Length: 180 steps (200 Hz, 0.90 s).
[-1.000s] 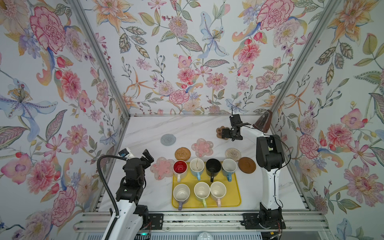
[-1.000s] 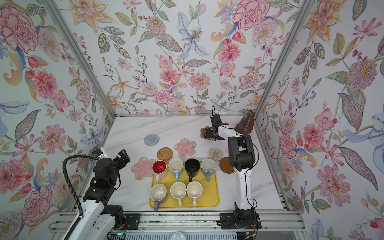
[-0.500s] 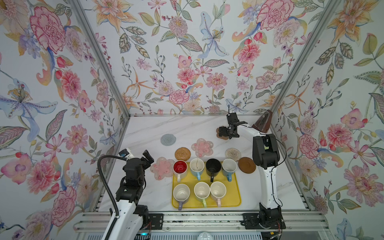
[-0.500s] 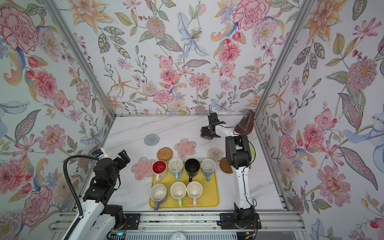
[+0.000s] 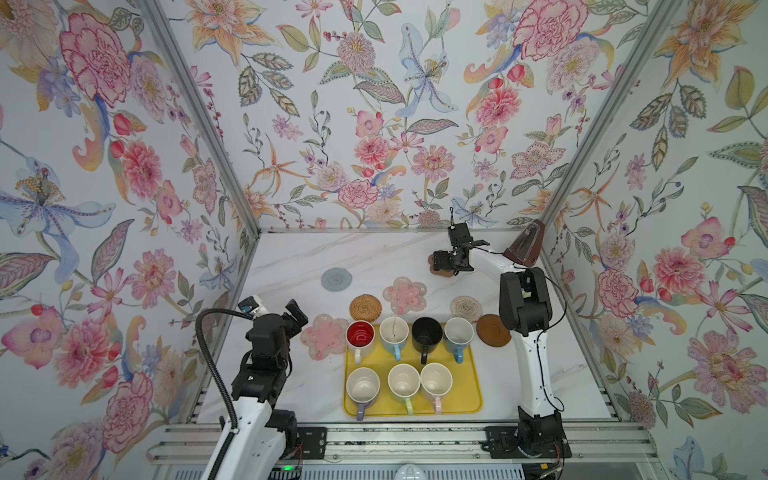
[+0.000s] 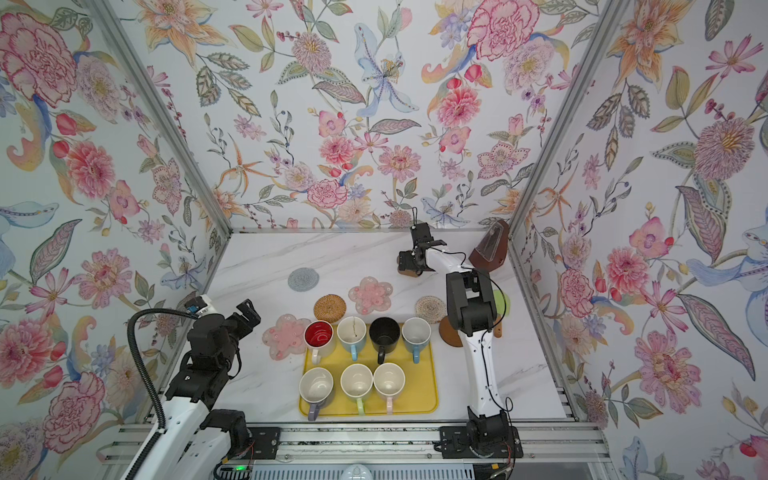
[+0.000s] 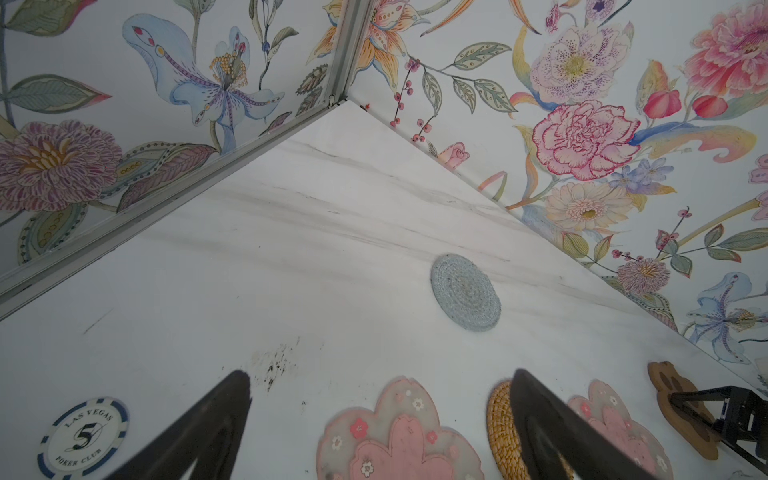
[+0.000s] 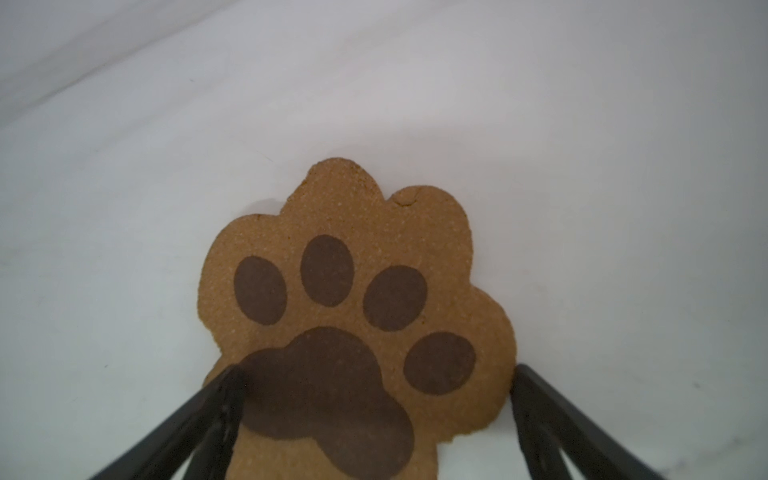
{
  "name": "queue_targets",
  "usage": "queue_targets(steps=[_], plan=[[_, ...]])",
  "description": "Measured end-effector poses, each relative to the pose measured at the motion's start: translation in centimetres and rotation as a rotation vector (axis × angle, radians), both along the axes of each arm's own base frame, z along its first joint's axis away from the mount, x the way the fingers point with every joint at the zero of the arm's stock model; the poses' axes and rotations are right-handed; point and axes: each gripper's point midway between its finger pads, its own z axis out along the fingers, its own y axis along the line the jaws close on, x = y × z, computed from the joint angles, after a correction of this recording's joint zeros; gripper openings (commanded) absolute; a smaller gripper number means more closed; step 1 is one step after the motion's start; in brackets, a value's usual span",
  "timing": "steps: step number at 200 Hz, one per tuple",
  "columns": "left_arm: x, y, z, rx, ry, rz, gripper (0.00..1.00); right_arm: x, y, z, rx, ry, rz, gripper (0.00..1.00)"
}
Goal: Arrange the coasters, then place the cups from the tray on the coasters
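- The white marble desk (image 5: pixel 291 266) fills the floor between flowered walls.
- The yellow tray (image 5: pixel 467 382) lies at the near middle of the desk, with all seven cups standing on it.
- The right gripper (image 8: pixel 378 372) reaches to the far right part of the desk. Its jaws are spread wide, one on either side of the brown paw coaster (image 8: pixel 357 311), low over it. Whether they touch it I cannot tell.
- The left gripper (image 7: pixel 380 374) hangs above the desk left of the tray, jaws wide apart and holding nothing.
- A brown metronome (image 5: pixel 524 249) stands in the far right corner.
- Back row of cups, left to right: red-lined white cup (image 5: pixel 360 334), light blue cup (image 5: pixel 394 330), black cup (image 5: pixel 427 332), blue cup (image 5: pixel 458 332).
- Front row: purple cup (image 5: pixel 363 384), green cup (image 5: pixel 403 382), pink cup (image 5: pixel 436 381).
- One pink flower coaster (image 5: pixel 325 336) lies just left of the tray, and a second flower coaster (image 5: pixel 404 293) lies beyond it.
- The rattan coaster (image 5: pixel 365 307), beige woven coaster (image 5: pixel 466 308) and dark wooden disc (image 5: pixel 493 330) lie near the tray's far edge and right corner.
- The grey coaster (image 5: pixel 336 278) lies farther back, apart from the rest.
- A poker chip (image 7: pixel 83 436) lies near the left gripper.
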Motion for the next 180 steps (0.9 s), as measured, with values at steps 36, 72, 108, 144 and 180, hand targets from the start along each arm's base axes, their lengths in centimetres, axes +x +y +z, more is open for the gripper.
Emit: queue_targets(steps=[36, 72, 108, 144, 180], plan=[[0.0, 0.0, -0.1, 0.0, 0.003, -0.001, 0.99, 0.4, 0.5, 0.0, -0.009, -0.003, 0.02, 0.99], [0.1, -0.1, -0.2, 0.0, 0.008, -0.003, 0.99, 0.4, 1.3, 0.1, -0.045, -0.016, 0.085, 0.99], [0.1, -0.1, -0.4, 0.0, 0.016, -0.003, 0.99, 0.3, 2.1, 0.4, -0.125, -0.042, 0.144, 0.99], [0.3, -0.3, -0.4, -0.005, 0.022, -0.015, 0.99, 0.4, 2.3, 0.7, -0.18, -0.064, 0.172, 0.99], [0.5, -0.5, -0.2, -0.01, 0.022, -0.028, 0.99, 0.2, 2.7, 0.7, -0.161, -0.06, 0.176, 0.99]])
